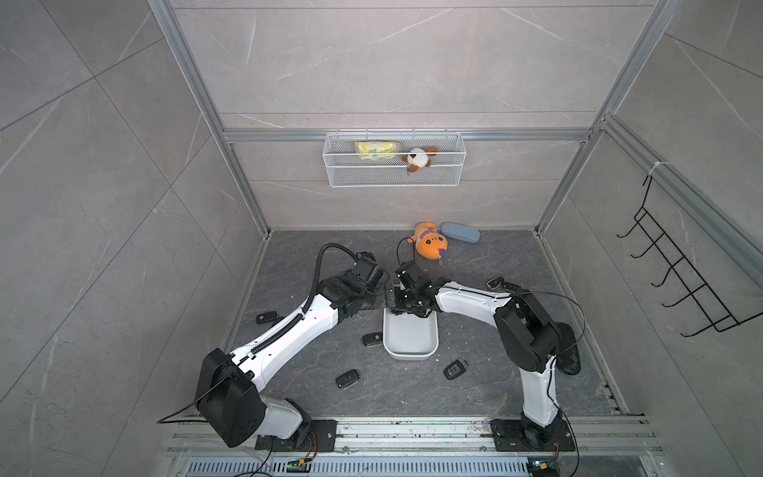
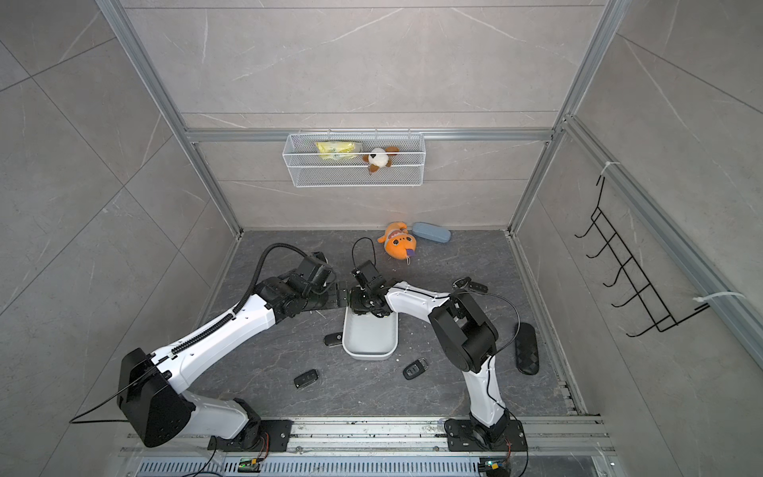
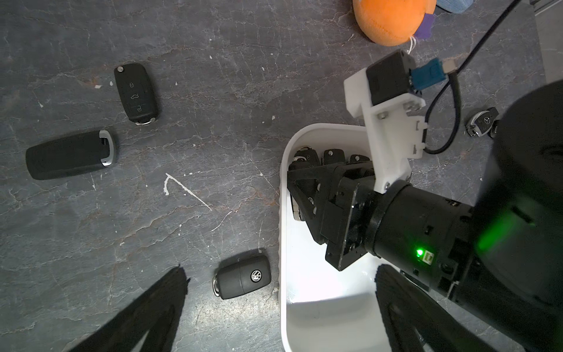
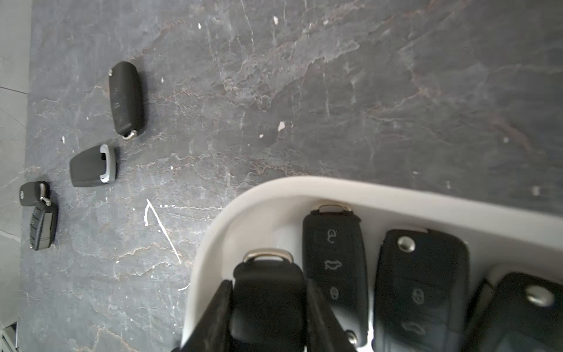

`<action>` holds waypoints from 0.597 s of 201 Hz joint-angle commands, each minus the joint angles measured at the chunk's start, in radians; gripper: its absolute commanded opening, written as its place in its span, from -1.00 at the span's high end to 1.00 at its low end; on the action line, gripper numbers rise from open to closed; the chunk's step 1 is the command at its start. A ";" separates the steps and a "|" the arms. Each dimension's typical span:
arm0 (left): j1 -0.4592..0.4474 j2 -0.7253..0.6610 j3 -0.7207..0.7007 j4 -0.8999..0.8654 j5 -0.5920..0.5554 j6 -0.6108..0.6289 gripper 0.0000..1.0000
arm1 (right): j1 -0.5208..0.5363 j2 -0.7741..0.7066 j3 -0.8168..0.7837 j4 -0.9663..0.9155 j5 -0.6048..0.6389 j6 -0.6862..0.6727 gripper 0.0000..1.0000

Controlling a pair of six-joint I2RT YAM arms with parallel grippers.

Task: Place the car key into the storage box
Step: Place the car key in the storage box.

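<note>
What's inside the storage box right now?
Three black car keys lie side by side at one end of the storage box. The right gripper holds a fourth car key beside them. The gripper covers whatever lies under it; the other end looks bare.

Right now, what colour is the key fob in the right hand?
Black key fob, silver loop; right wrist view shows it best.

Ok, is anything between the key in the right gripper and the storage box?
Nothing visible. The right gripper holds the car key already inside the storage box rim, near its end wall. Beside it lie other keys; the floor directly beneath is hidden.
</note>
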State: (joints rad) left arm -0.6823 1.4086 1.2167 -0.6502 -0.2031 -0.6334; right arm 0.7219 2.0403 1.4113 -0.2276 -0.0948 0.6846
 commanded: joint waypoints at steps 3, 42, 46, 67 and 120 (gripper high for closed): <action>0.006 -0.026 0.010 -0.002 -0.006 -0.021 -1.00 | -0.007 0.028 0.021 0.045 -0.022 -0.002 0.38; 0.007 -0.022 0.012 -0.003 -0.006 -0.019 -1.00 | -0.013 0.050 0.021 0.050 -0.022 0.007 0.38; 0.007 -0.022 0.012 -0.003 -0.007 -0.020 -1.00 | -0.013 0.050 0.021 0.046 -0.018 0.007 0.38; 0.007 -0.020 0.012 -0.002 -0.006 -0.017 -1.00 | -0.015 0.050 0.023 0.026 0.008 -0.008 0.25; 0.010 -0.011 0.015 0.003 0.000 -0.016 -1.00 | -0.015 0.046 0.028 0.006 0.026 -0.031 0.00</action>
State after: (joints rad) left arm -0.6781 1.4086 1.2167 -0.6502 -0.2035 -0.6369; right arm 0.7082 2.0689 1.4220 -0.1967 -0.0864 0.6724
